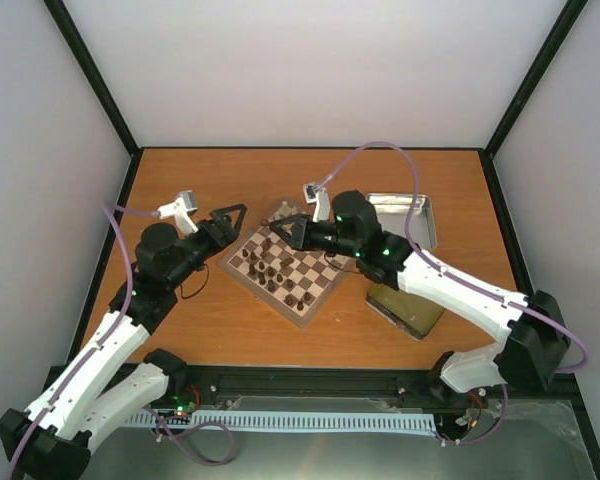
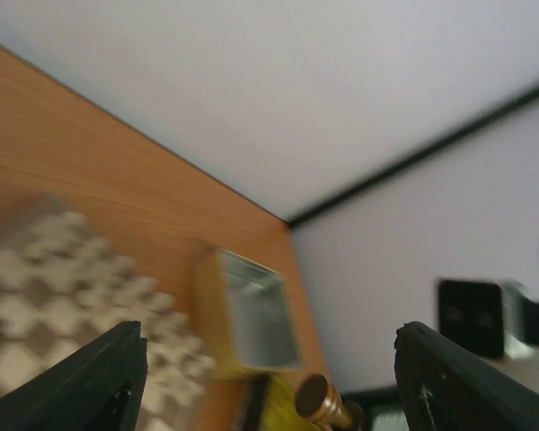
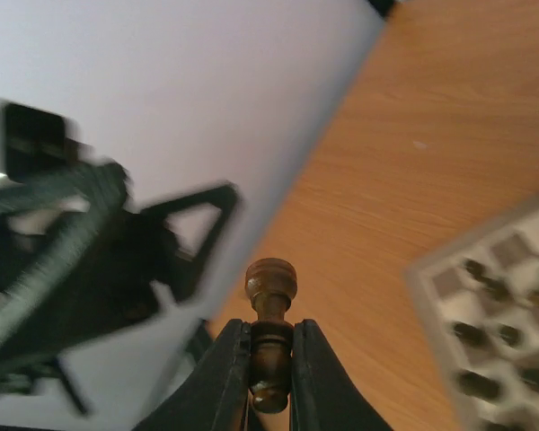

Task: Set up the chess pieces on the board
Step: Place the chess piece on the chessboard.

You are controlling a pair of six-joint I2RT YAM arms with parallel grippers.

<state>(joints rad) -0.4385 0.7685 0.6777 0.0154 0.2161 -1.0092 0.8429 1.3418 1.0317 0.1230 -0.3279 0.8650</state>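
**A:** The right gripper [image 3: 271, 334] is clamped on a dark piece [image 3: 270, 285], fingers pinching its stem, round head poking out above.

**B:** Where's that on the table?

**A:** At the far side of the board [image 1: 310, 300]. The left gripper [image 1: 232, 215] hangs close by, off the far left edge, with its fingers [image 2: 99, 377] wide apart and nothing between them.

**B:** And the board?

**A:** It's mid-table, turned like a diamond. Other dark pieces [image 1: 270, 268] stand scattered on it, mostly on the left half, and a couple near the front corner.

**B:** Anything else?

**A:** There's a silver tin [image 1: 410, 215] behind the right arm. An olive tin [image 1: 405, 310] lies near the board's right corner, partly under that arm.
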